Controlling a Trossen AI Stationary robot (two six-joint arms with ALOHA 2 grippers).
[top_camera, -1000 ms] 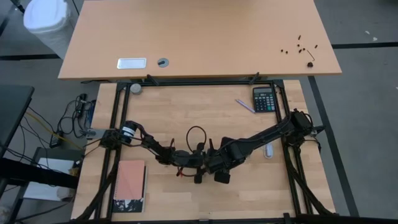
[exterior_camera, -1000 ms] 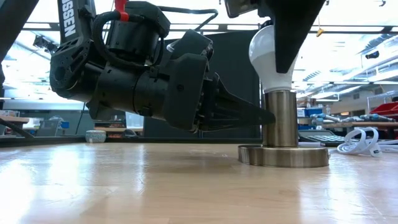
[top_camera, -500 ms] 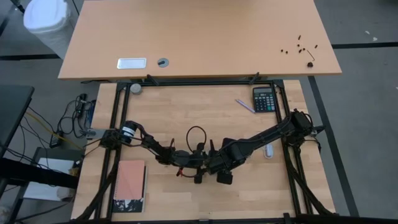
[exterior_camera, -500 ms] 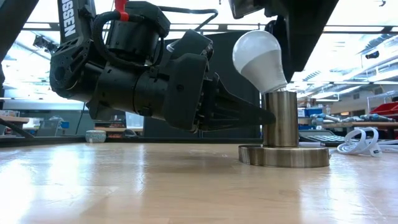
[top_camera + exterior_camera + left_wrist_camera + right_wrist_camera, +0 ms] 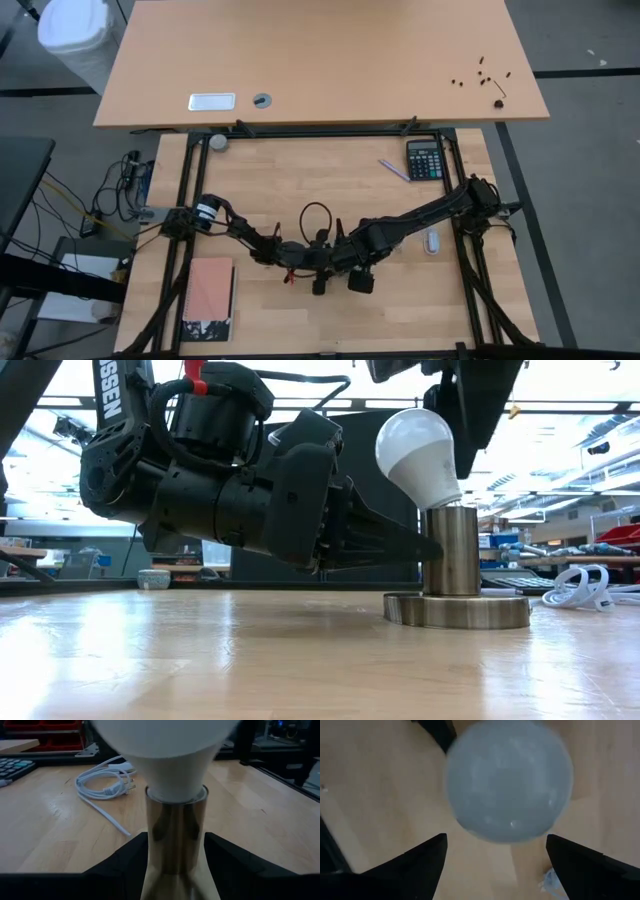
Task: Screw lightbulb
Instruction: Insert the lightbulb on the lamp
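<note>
The white lightbulb sits with its narrow end in the top of the metal socket's upright stem and leans toward the table's left. It also shows in the left wrist view. The socket's round base rests on the table. My left gripper is level at the stem and shut on it. My right gripper is open above the bulb's globe, fingers wide apart and clear of it. It also shows in the low view. My left gripper pinches the socket's stem between its two fingers, low on the stem. The fingers come in level from the table's left, across the upright stem. The socket stands upright with its base on the table.
The socket's white cord lies coiled to the right of the socket. A calculator and a pen lie at the far right, and a pink notebook at the near left. Bare wood lies in front of the socket.
My right gripper has let go of the bulb and drawn up off it. The bulb stood upright in the socket. It has tipped over and now leans toward the table's left, with its narrow end still in the socket's top.
</note>
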